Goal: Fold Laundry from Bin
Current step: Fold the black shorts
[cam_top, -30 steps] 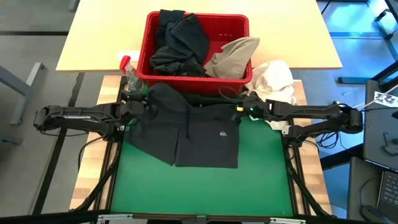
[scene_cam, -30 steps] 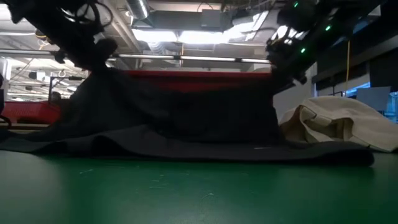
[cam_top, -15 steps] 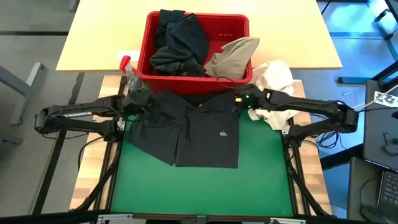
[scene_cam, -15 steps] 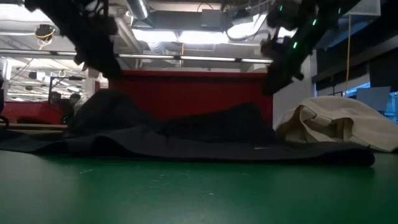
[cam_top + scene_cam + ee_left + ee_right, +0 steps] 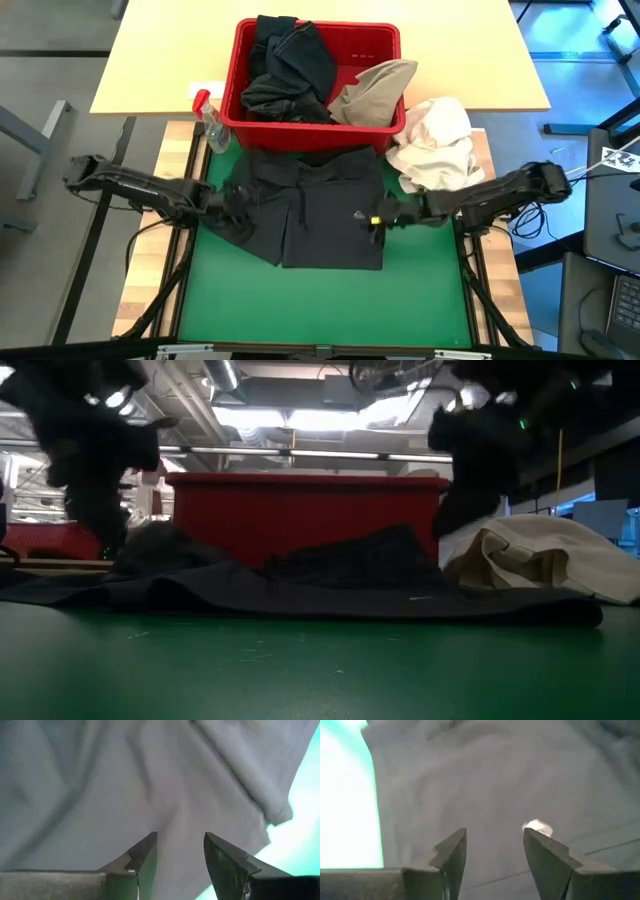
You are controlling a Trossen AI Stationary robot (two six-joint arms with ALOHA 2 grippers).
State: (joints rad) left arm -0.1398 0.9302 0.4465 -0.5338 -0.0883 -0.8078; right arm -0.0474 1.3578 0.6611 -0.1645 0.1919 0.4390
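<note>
Since a second ago both arms have let go of the dark garment's far edge and drawn back toward the near side, and the cloth that hung lifted between them has dropped flat.

The left tool now hangs low over the garment's left side, its two fingers parted to a moderate gap with nothing between them, grey-looking fabric folds just below. Its arm reaches in from the counter's left edge, stretched nearly level, forearm angling slightly toward the near side. The right tool sits over the garment's right part, close to the small white logo, fingers likewise apart and empty. Its arm comes in from the right edge, bent at the elbow beyond the mat, forearm running almost level across to the cloth.

The dark garment lies spread on the green mat, its far edge touching the bin's front wall. The bin stands on the counter beyond the mat, holding more dark laundry and a khaki-beige piece draped over its right front rim. A white cloth bundle rests just right of the bin, and a spray bottle stands at its left front corner.
</note>
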